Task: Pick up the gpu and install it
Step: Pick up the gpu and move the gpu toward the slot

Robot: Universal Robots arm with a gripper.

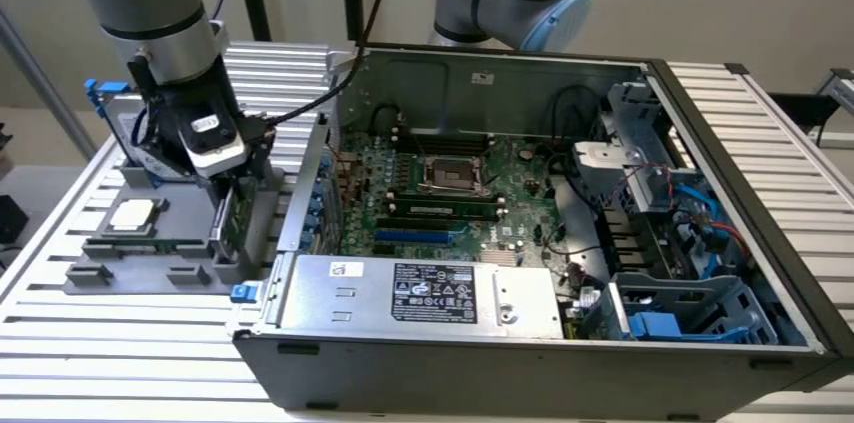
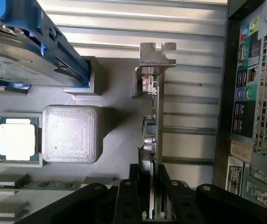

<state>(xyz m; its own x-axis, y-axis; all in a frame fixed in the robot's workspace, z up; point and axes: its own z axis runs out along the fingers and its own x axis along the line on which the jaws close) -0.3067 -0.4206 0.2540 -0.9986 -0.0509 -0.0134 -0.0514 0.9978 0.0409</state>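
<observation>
Wrist view: gpu [image 2: 155, 93] between CPU [image 2: 17, 139] and case [image 2: 252, 116]

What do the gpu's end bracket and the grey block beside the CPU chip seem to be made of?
End bracket of the gpu: bare metal, probably steel; dull silver sheen, bent tabs. Grey block: likely printed plastic; matte, with fine parallel ridges across its top.

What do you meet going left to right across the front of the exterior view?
CPU chip → gpu, standing on edge in the grey fixture → power supply in the open case → drive cage
</observation>
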